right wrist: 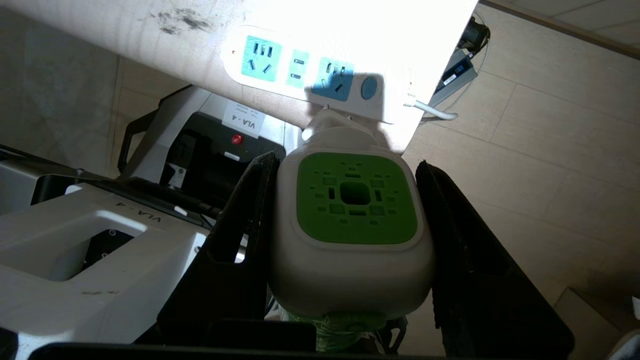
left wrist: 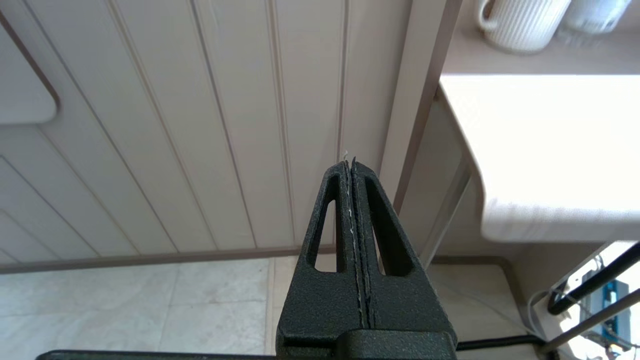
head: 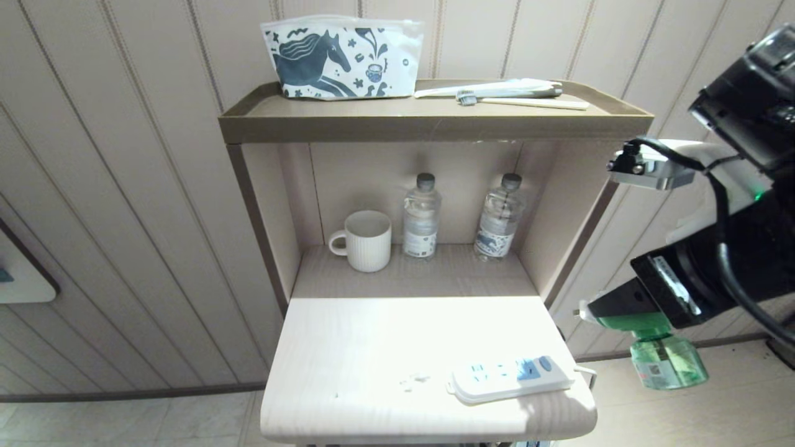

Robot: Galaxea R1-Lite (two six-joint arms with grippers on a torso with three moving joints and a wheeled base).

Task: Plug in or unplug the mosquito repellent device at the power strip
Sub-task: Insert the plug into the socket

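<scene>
Now the right gripper [right wrist: 350, 215] clamps the mosquito repellent device [right wrist: 352, 225] by its rigid white head, off the table's right edge near the power strip [head: 509, 377] (liquid bottle probably bottom-heavy, fragile); left gripper [left wrist: 352, 165] closed, empty.

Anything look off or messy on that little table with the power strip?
Small dark smudges mark the tabletop beside the power strip, which lies askew near the front right corner. Nothing is spilled or broken.

Mug [head: 366, 241], two bottles [head: 422, 217], patterned pouch [head: 341, 57]
</scene>
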